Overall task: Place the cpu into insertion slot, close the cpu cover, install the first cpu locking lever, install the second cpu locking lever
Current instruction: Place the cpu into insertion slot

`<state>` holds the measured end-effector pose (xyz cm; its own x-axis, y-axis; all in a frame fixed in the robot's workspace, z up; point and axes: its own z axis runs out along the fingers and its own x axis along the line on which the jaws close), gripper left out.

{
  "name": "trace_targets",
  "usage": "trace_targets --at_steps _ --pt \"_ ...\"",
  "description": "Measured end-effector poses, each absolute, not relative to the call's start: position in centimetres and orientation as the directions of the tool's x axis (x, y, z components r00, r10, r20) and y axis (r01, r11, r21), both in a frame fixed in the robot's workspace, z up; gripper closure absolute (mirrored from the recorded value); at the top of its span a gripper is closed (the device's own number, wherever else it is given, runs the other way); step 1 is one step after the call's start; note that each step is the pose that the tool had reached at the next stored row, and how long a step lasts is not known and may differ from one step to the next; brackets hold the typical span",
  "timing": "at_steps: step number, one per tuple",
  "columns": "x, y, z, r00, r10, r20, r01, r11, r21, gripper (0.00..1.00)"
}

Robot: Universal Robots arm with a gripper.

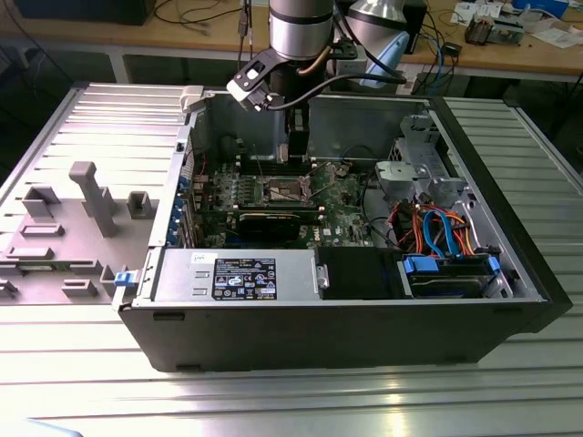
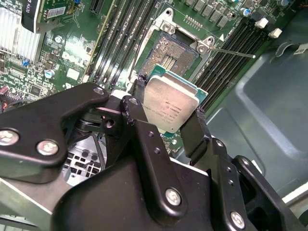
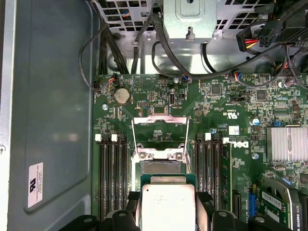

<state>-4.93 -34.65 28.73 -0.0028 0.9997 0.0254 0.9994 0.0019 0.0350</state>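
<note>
One gripper [image 2: 167, 108] clamping the cpu [image 2: 172, 102], near open insertion slot [image 2: 176, 52], inside computer case [image 1: 319, 320]

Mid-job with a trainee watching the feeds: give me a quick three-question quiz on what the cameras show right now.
1. True or false: the cpu already sits in the insertion slot.
2. The end effector is shut on: A) the cpu, B) a memory stick, C) a screwdriver.
3. Fill in: in the first wrist view, the cpu cover stands ___ (open or closed).

Key:
1. False. The cpu is held in the end effector, apart from the insertion slot.
2. A.
3. Open. The frame is swung up, off the insertion slot.
</note>
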Motion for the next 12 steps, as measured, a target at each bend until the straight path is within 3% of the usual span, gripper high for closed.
trace_targets --at_steps 12 --pt "-4.93 -34.65 28.18 -0.003 1.0 0.025 0.999 0.002 0.035 0.45"
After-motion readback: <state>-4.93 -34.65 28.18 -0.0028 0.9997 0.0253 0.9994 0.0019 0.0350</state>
